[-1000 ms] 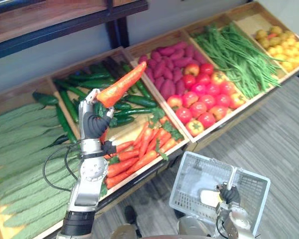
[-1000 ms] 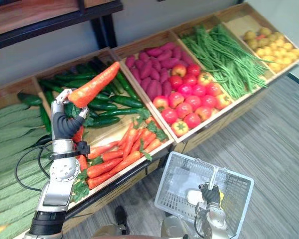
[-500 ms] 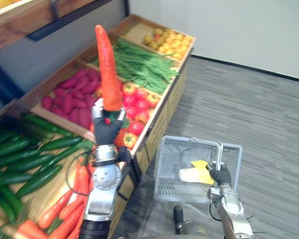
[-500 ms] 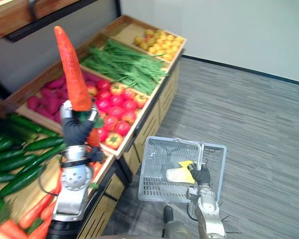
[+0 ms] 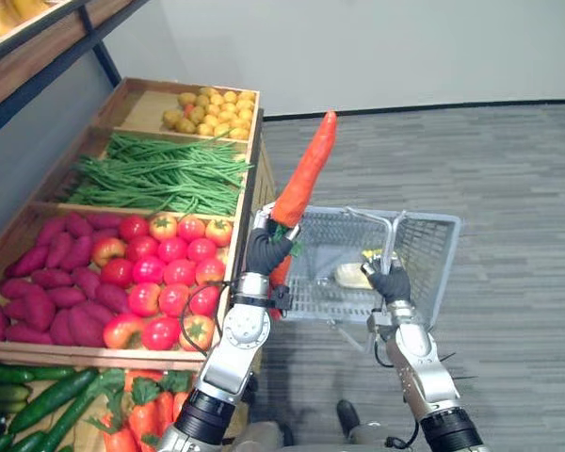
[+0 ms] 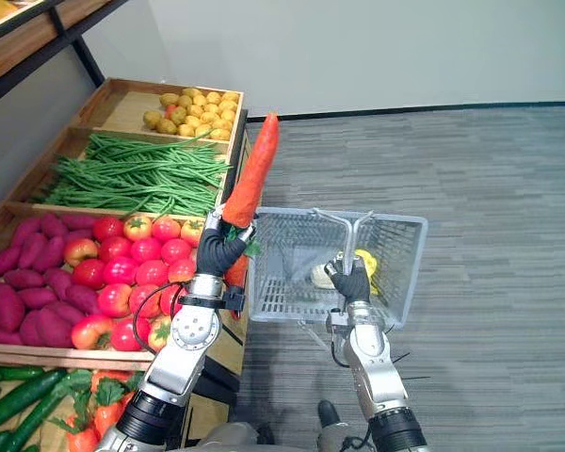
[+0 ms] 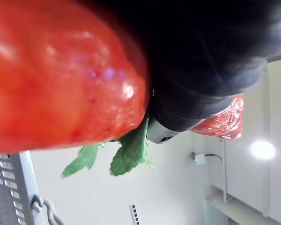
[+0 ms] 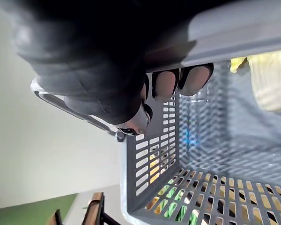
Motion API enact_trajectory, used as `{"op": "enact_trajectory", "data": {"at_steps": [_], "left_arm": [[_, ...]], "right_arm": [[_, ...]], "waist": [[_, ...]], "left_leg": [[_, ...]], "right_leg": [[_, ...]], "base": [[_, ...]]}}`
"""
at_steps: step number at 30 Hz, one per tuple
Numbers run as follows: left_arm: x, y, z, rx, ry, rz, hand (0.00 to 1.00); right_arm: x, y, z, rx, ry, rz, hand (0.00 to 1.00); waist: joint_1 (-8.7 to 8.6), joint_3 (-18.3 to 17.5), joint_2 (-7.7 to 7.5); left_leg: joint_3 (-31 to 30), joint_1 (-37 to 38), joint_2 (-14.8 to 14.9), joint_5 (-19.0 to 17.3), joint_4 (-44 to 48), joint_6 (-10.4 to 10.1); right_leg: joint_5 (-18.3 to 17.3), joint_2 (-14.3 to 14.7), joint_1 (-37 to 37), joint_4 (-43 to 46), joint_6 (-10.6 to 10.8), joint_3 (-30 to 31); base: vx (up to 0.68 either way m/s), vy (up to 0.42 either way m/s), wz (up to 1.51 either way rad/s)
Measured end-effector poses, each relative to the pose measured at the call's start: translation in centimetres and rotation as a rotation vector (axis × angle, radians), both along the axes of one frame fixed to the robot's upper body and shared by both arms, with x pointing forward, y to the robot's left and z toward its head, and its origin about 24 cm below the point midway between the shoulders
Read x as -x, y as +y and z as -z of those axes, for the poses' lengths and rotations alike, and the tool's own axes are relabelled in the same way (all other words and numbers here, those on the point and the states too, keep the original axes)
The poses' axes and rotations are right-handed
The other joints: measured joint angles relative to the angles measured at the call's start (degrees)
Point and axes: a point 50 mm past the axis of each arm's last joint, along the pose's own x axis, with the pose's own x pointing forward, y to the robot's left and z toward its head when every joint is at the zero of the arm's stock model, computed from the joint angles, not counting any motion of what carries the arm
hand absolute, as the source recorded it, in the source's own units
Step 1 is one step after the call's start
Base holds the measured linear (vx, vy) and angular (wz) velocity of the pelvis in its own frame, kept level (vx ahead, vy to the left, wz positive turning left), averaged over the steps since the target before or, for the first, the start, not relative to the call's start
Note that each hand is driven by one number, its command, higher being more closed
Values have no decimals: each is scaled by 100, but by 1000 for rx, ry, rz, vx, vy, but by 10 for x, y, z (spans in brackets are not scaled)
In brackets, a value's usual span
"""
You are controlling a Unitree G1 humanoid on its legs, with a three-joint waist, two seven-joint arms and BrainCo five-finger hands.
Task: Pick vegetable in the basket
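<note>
The left hand [image 5: 264,252] clenched the thick leafy end of the carrot [image 5: 306,174], tip-up beside the basket [image 5: 437,262] whose handle the right hand [image 5: 390,283] gripped; it appeared stiff, light and smooth, best held there.

Wooden crates [image 5: 146,105], tomatoes [image 5: 165,273], green beans [image 5: 160,169], purple tubers [image 5: 47,282], cucumbers [image 5: 38,405]
</note>
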Motion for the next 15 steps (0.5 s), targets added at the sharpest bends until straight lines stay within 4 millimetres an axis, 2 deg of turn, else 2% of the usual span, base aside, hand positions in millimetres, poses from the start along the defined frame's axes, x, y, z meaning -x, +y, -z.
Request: {"op": "enact_trajectory", "data": {"at_steps": [5,11,15], "left_arm": [[0,-10,11,-21,60,44,100],[0,-28,45,-17,244,114,100],[1,-32,66,-45,344,124,100]], "right_arm": [[2,15,5,-64,43,-91,100],[6,33,7,-181,76,-157,100],[10,49,9,-208,93,-211,100]], "waist": [[11,-7,-13],[-32,-26,-48],[-53,-109,-197]], "left_leg": [[78,96,-34,47,-200,71],[-40,378,-94,269,-802,128],[-110,427,-103,347,-943,116]], "right_leg": [[87,-83,12,-213,51,43],[88,-117,20,-206,51,-161],[88,-125,20,-206,51,-264]], "base": [[149,73,-17],[77,11,4],[13,2,8]]}}
